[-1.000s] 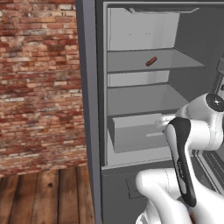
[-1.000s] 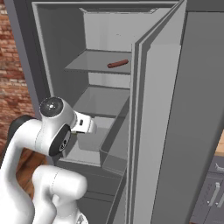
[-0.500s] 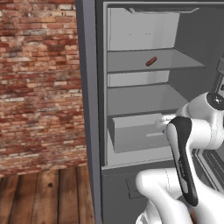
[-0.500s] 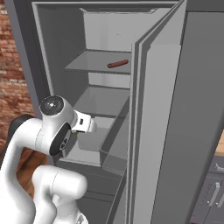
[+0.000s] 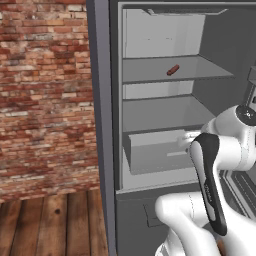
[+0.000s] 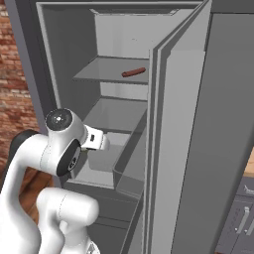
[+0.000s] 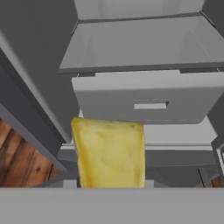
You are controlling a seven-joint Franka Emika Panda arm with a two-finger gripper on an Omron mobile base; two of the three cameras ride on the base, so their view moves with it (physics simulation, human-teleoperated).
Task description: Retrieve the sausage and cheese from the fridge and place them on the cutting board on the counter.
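One sausage up there in the left base view, lying on the upper shelf of the open fridge, towards the right side of the shelf and slightly angled. Below it there's a bare lower shelf, and under that a pale drawer. My arm bulks up in the lower right, in front of the fridge's bottom section. Brick wall on the left, wooden floor beneath it.

Over to the right base view: same sausage, a reddish-brown stub on that upper shelf, well above my arm. The fridge door stands swung open on the right, edge towards the camera. My elbow sits just in front of the drawer level, low and left of the door. Dark drawers with metal handles peek in at the bottom right corner.

Now the hand view, and here's the cheese: a pale yellow slab, big and close, upright at the bottom of the view, out in front of the fridge and resting on no shelf. My end effector has it clamped, jaws spread wide against its sides; the fingertips themselves are hidden behind it. Beyond the cheese sits the drawer with its slot handle, and the grey shelf above that. A wedge of wooden floor shows at lower left.
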